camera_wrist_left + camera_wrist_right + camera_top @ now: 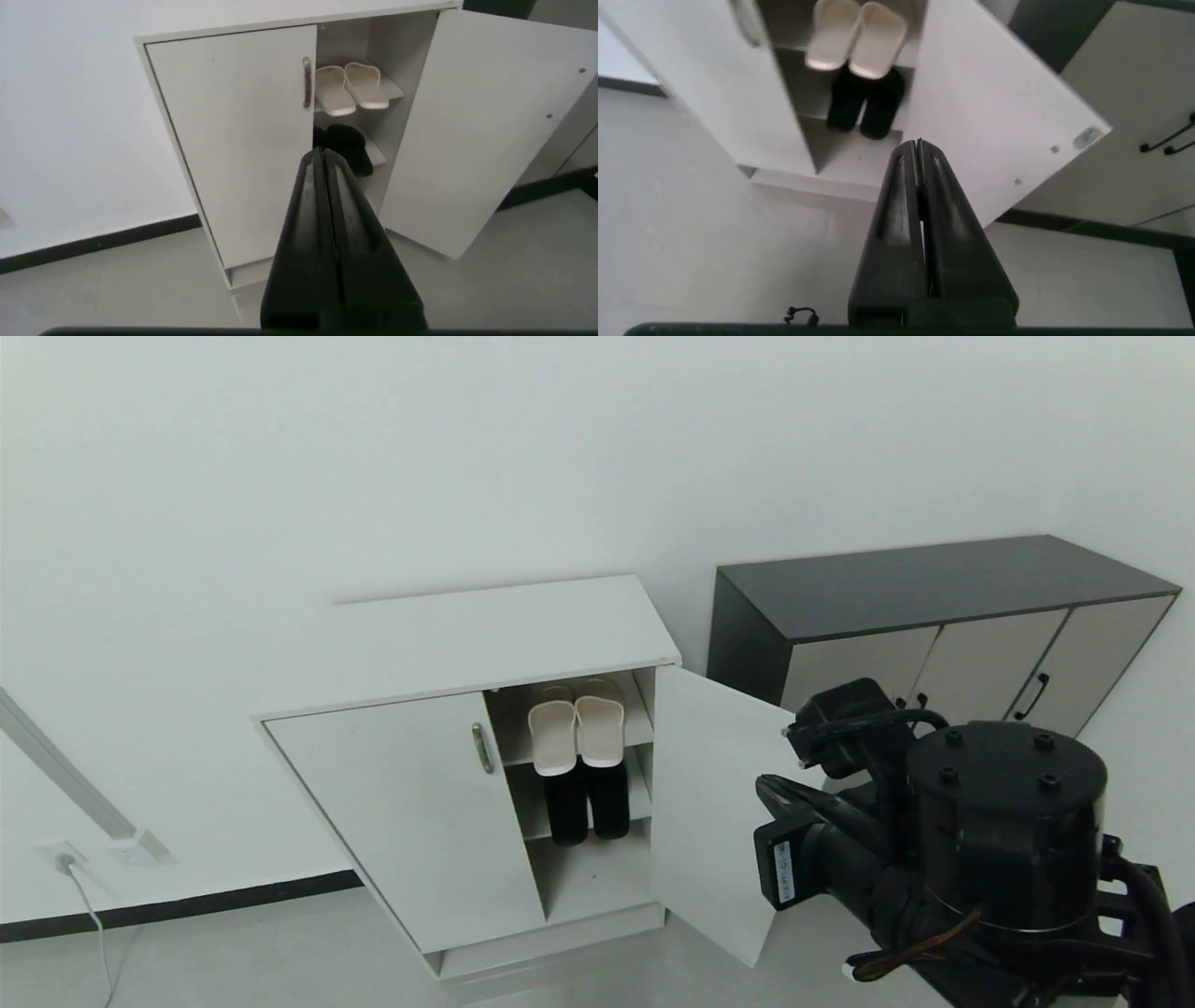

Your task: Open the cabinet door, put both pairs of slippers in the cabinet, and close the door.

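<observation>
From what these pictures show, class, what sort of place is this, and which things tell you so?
Probably a plain indoor room, perhaps an entryway or storage corner: a white shoe cabinet holding white slippers and black slippers, a dark-topped cabinet beside it, both against a white wall.

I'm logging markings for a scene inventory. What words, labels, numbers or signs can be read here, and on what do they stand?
No text here can be read.
White label on the right arm: print too small to read.
White cabinet, white slippers, black slippers, dark cabinet: no text visible.
</observation>
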Motion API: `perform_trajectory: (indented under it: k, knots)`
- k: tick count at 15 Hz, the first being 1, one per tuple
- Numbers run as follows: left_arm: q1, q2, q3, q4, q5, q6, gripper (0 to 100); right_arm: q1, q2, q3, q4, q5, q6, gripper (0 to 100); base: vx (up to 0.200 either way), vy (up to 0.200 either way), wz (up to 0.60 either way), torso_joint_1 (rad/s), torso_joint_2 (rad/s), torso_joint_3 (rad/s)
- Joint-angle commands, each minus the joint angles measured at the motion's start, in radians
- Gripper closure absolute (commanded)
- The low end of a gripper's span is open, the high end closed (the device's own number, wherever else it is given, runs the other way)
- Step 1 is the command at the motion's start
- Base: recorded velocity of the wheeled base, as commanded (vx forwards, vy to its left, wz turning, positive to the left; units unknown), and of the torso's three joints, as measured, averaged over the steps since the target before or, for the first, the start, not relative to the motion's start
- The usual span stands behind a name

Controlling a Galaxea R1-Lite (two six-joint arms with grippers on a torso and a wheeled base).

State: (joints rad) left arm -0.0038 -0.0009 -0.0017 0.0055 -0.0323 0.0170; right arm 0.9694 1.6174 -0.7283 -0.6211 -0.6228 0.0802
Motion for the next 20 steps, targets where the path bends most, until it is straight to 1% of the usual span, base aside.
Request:
perform_trajectory:
  k: [1,2,3,4,5,6,8,13,16,20]
  knots:
    - [0.001,0.001,0.000,0.001,0.000,0.000,100,-0.026,0.001,0.006,-0.002,0.000,-0.011,100,0.000,0.000,0.00,0.000,0.00,0.000]
    - [0.001,0.001,0.000,0.001,0.000,0.000,100,-0.026,0.001,0.006,-0.002,0.000,-0.011,100,0.000,0.000,0.00,0.000,0.00,0.000]
    - [0.001,0.001,0.002,0.001,0.000,0.000,100,-0.104,0.024,-0.029,0.000,0.035,-0.008,100,0.000,0.000,0.00,0.000,0.00,0.000]
    - [0.001,0.001,0.000,0.001,0.000,0.000,100,-0.195,0.042,-0.085,0.011,0.109,-0.008,100,0.000,0.000,0.00,0.000,0.00,0.000]
    - [0.001,0.001,0.000,0.001,0.000,0.000,100,-0.267,0.071,-0.138,0.029,0.138,-0.008,100,0.000,0.000,0.00,0.000,0.00,0.000]
    - [0.001,0.001,0.000,0.001,0.000,0.000,100,-0.320,0.098,-0.195,0.070,0.149,-0.008,100,0.000,0.000,0.00,0.000,0.00,0.000]
    - [0.001,0.001,0.000,0.001,0.000,0.000,100,-0.397,0.140,-0.290,0.141,0.199,0.001,100,0.000,0.000,0.00,0.000,0.00,0.000]
    - [0.001,0.001,0.000,0.001,0.000,0.000,100,-0.503,0.291,-0.473,0.179,0.242,0.004,100,0.000,0.000,0.00,0.000,0.00,0.000]
    - [0.001,0.001,0.000,0.001,0.000,0.000,100,-0.541,0.372,-0.573,0.219,0.271,0.030,100,0.000,0.000,0.00,0.000,0.00,0.000]
    - [0.001,0.001,0.000,0.001,0.000,0.000,100,-0.581,0.449,-0.643,0.224,0.308,0.039,100,0.000,0.000,0.00,0.000,0.00,0.000]
